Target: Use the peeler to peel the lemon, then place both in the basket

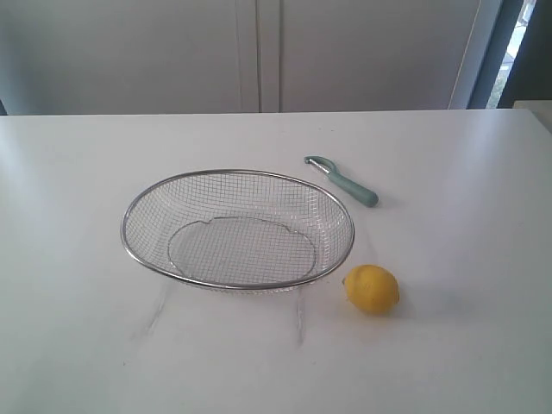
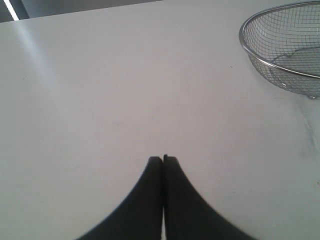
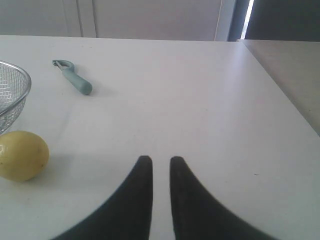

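Observation:
The yellow lemon (image 1: 373, 288) lies on the white table just right of the wire mesh basket (image 1: 126, 243), which holds nothing. The teal-handled peeler (image 1: 342, 180) lies flat behind the basket's right end, blade toward the basket. Neither arm shows in the exterior view. My left gripper (image 2: 163, 159) is shut with nothing in it, over bare table, and the basket (image 2: 246, 48) is well off to one side of it. My right gripper (image 3: 160, 160) stands slightly open and holds nothing. The lemon (image 3: 20, 155) is off to its side, the peeler (image 3: 74, 78) farther ahead, and the basket's rim (image 3: 25, 82) shows at the frame edge.
The white table (image 1: 466, 233) stretches wide around the three things. Grey cabinet doors (image 1: 259, 52) stand behind its far edge. In the right wrist view the table's side edge (image 3: 280, 85) runs along one side of the gripper.

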